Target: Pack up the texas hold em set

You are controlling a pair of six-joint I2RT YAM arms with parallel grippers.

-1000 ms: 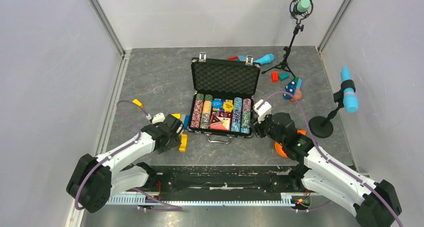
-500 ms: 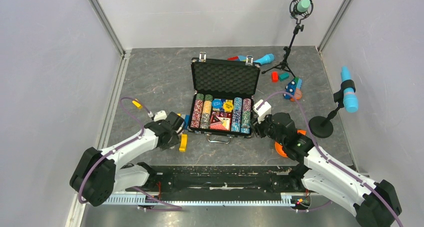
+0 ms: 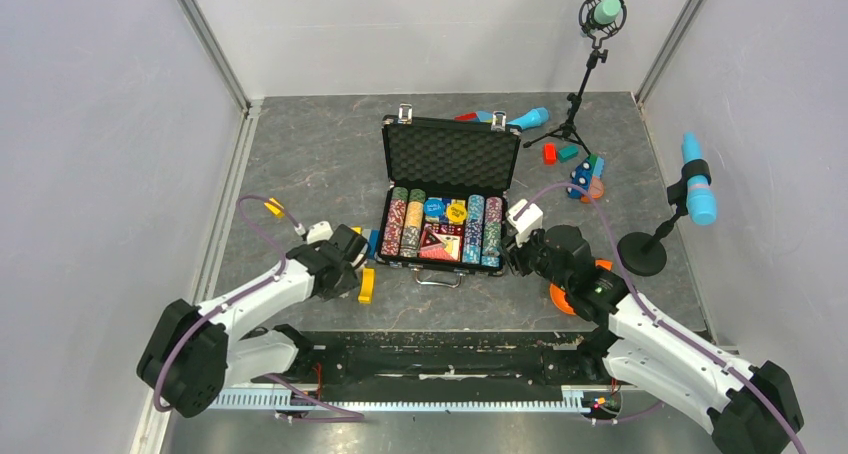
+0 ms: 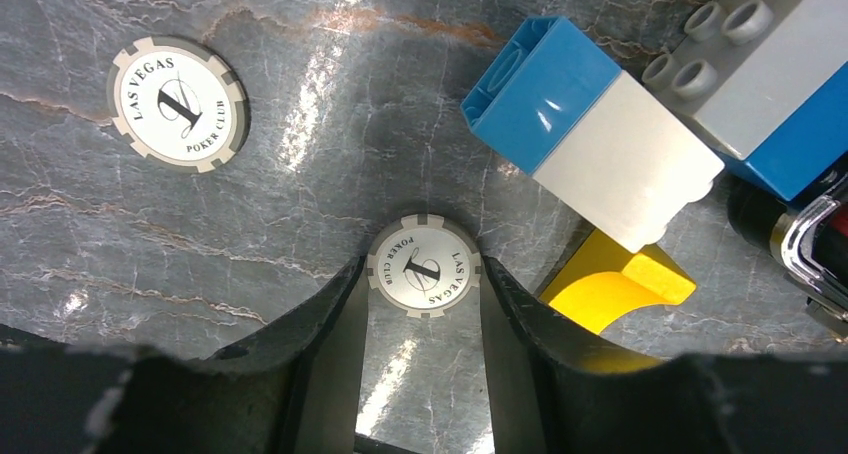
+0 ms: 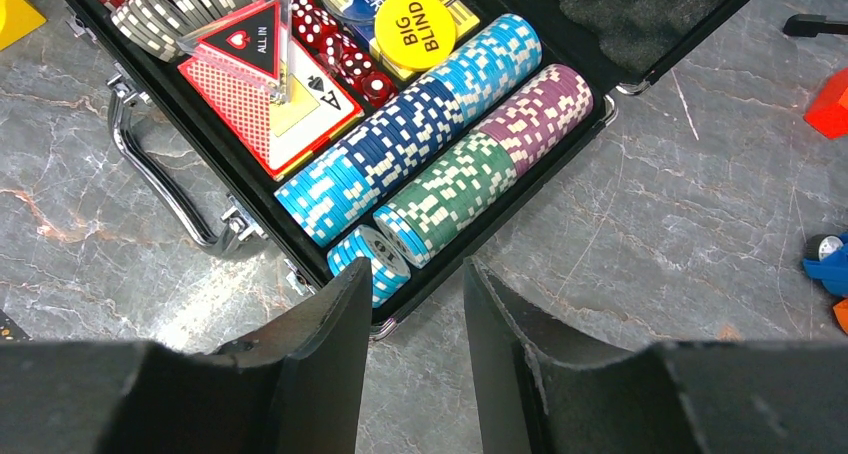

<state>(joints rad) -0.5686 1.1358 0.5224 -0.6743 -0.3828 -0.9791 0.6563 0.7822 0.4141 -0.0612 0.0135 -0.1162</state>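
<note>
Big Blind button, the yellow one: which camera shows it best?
The right wrist view: the yellow Big Blind button is close, its words readable. The top external view shows it only as a small yellow dot in the open briefcase. The left wrist view misses it.

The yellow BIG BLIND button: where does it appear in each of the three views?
Top external: the yellow BIG BLIND button lies just below the foam lid.
Left wrist: not in it.
Right wrist: top centre.
Shared landmark: the light blue chip row lies beside it in both.
</note>
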